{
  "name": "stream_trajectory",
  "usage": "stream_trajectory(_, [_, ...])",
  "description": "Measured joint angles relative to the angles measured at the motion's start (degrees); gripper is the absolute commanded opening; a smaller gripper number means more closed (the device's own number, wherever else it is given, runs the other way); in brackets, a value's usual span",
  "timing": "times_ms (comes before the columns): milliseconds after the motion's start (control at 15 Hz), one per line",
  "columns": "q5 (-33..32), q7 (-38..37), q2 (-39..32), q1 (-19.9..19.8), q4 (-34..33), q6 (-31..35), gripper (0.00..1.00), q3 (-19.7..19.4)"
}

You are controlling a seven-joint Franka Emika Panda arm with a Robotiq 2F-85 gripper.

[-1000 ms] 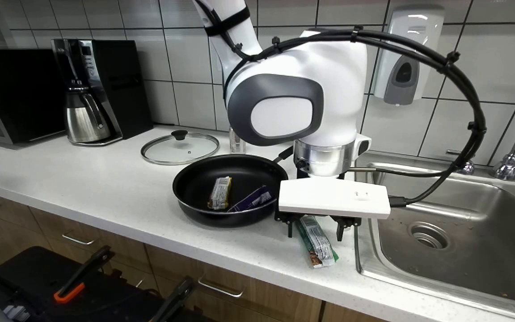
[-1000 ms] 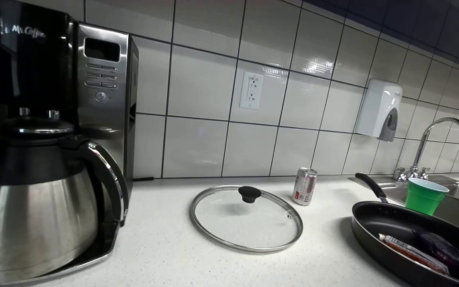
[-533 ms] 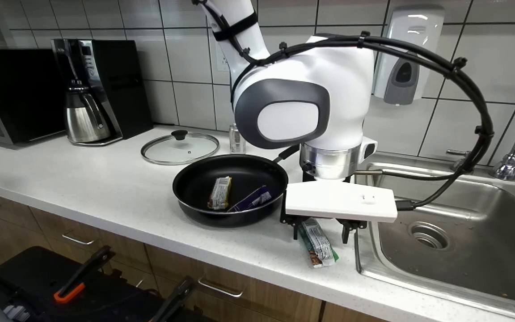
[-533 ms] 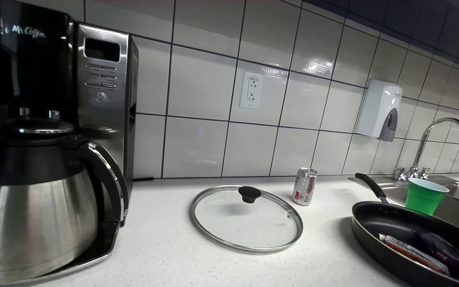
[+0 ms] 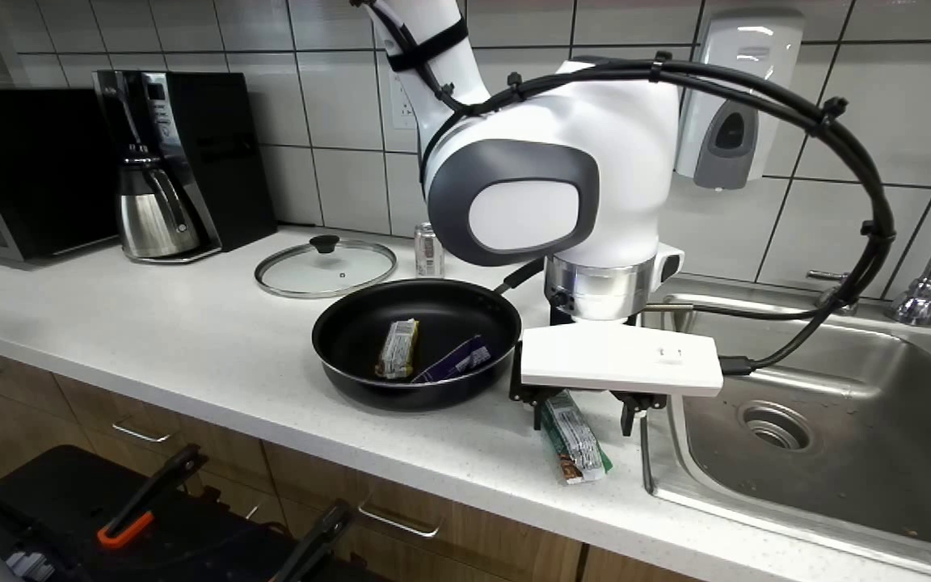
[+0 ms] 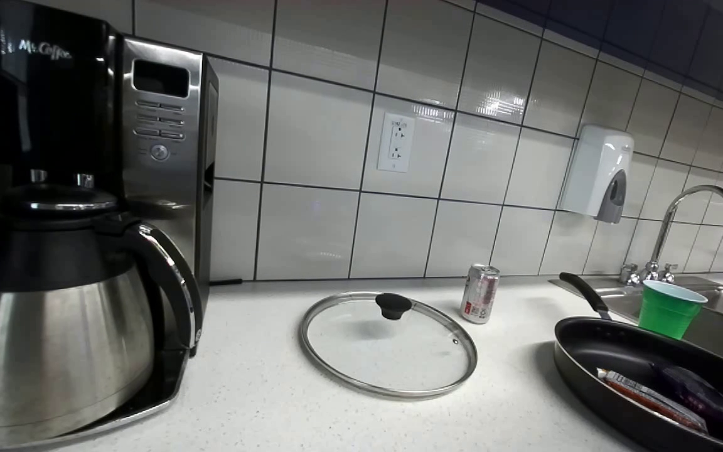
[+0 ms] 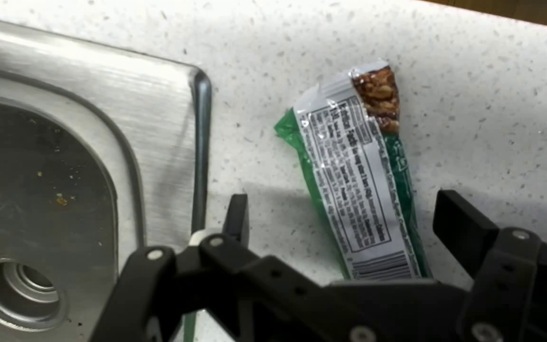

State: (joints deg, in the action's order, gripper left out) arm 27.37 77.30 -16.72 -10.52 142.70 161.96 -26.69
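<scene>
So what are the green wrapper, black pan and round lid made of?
Green wrapper: probably plastic film, glossy, with creases and highlights.
Black pan: likely coated metal, smooth with a soft sheen.
Round lid: apparently glass, since the counter shows through; its shiny rim looks metal.

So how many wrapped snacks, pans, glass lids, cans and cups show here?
Wrapped snacks: 3 (green-and-white packet, yellow-and-white packet, purple packet)
Round black frying pan: 1
Round clear glass lid: 1
Silver metal can: 1
Green plastic cup: 1
Total: 7

The white counter [image 5: 215, 339] holds a black pan [image 5: 437, 323]. A snack bar [image 7: 359, 185], lid [image 6: 390, 345] and can [image 6: 480, 294] sit near it, a coffee maker [image 5: 219, 162] farther off.
</scene>
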Motion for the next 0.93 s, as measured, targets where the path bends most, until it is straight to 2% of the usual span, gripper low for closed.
stream_trajectory(467, [0.18,0.04,0.00,-0.06,0.00,0.01,0.18,0.00])
stream_trajectory(533, [0.18,0.03,0.00,-0.05,0.00,0.05,0.13,-0.05])
stream_trajectory(867, [-1.32,-1.72,0.25,1.40,0.02,0.30,0.13,-2.29])
stream_trajectory(933, [-4.09,-4.19,0.62,1.14,0.03,0.54,0.13,-2.35])
